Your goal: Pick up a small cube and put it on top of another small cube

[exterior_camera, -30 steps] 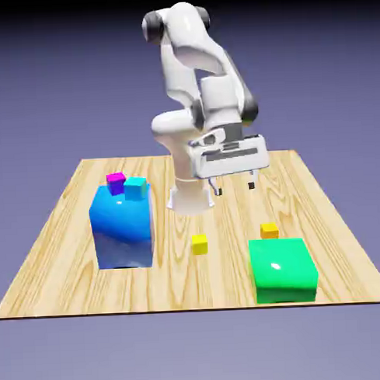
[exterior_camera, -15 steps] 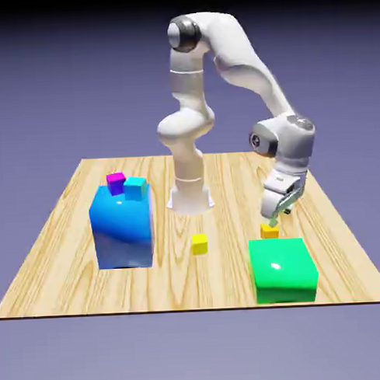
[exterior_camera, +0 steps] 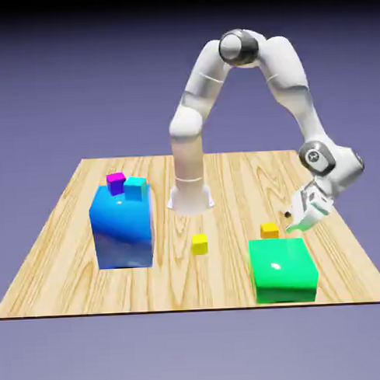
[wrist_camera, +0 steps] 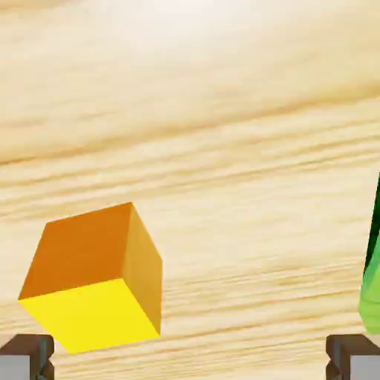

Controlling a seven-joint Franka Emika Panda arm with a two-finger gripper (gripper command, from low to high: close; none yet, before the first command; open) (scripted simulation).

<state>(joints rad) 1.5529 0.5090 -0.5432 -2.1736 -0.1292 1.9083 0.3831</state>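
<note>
Open tool hanging low beside the small orange-yellow cube

The tool [exterior_camera: 297, 222] is standing open and holding nothing, its two grey fingertips [wrist_camera: 27, 355] showing wide apart at the bottom corners of the hand view; it is tilting low over the counter [exterior_camera: 64, 261], just to the exterior view's right of the small orange-yellow cube [exterior_camera: 269, 230]; that cube [wrist_camera: 95, 276] is sitting on bare wood, near one fingertip and not between the two; it is lying just behind the big green block [exterior_camera: 283, 269], whose edge [wrist_camera: 372, 282] is showing at the hand view's right; a small yellow cube [exterior_camera: 199, 243] is resting near the counter's middle; further toward the exterior view's left, a big blue block [exterior_camera: 122, 225] is carrying a magenta cube [exterior_camera: 116, 182] and a cyan cube [exterior_camera: 135, 188].
</note>
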